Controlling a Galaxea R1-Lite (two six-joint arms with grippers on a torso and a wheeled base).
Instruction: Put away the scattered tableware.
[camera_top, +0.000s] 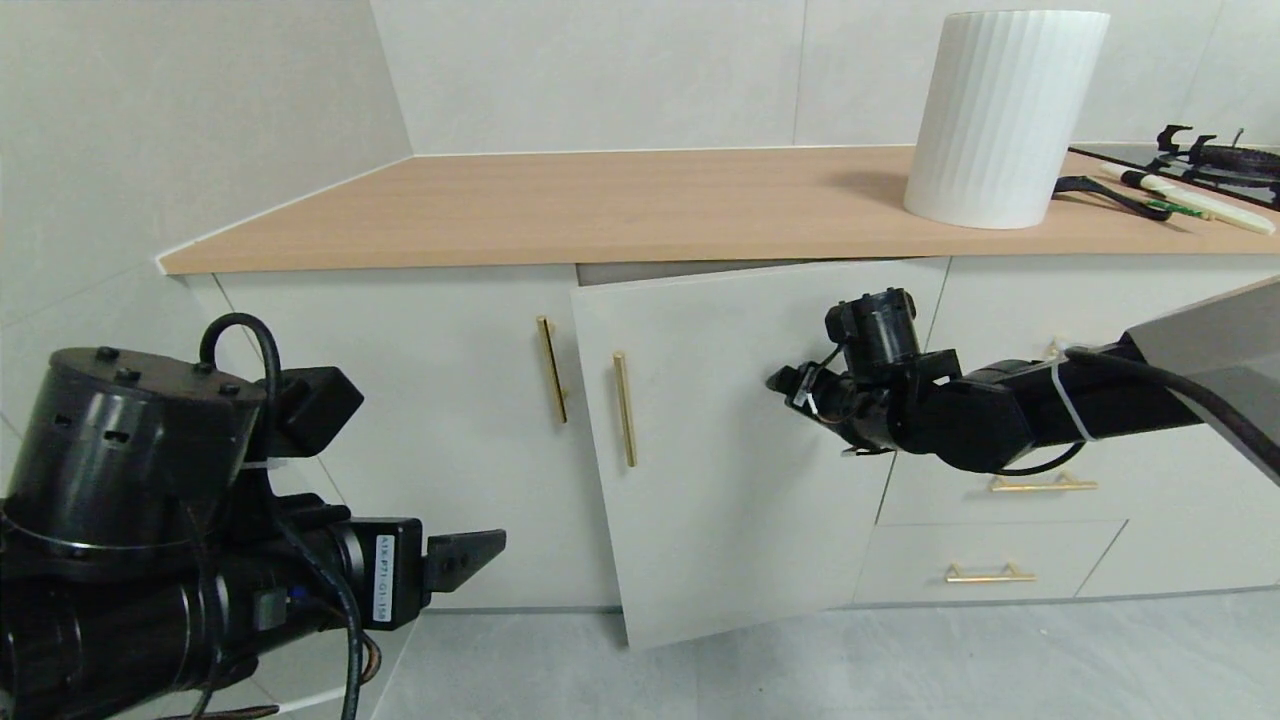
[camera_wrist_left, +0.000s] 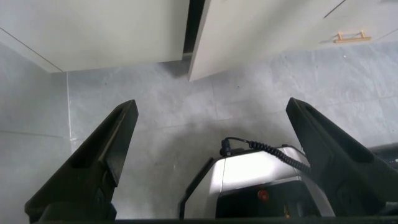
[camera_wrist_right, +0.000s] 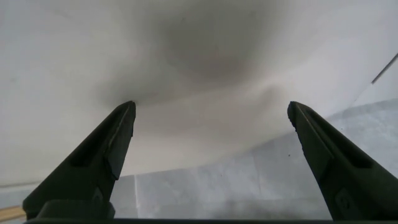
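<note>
Scattered tableware (camera_top: 1165, 195), a black-handled utensil and white and green pieces, lies on the wooden countertop (camera_top: 600, 205) at the far right, beside a tall white ribbed container (camera_top: 1005, 115). Below the counter a white cabinet door (camera_top: 740, 450) with a gold handle (camera_top: 624, 408) stands slightly ajar. My right gripper (camera_top: 788, 385) is held close to that door's face (camera_wrist_right: 199, 56), right of the handle; in the right wrist view it (camera_wrist_right: 211, 112) is open and holds nothing. My left gripper (camera_top: 485, 550) hangs low at the left, over the floor (camera_wrist_left: 186, 106), and it (camera_wrist_left: 211, 109) is open and holds nothing too.
A second cabinet door with a gold handle (camera_top: 551, 368) is shut to the left of the ajar one. Drawers with gold pulls (camera_top: 990, 573) are at the lower right. A stove grate (camera_top: 1215, 155) sits at the counter's far right. The wall corner bounds the counter at the left.
</note>
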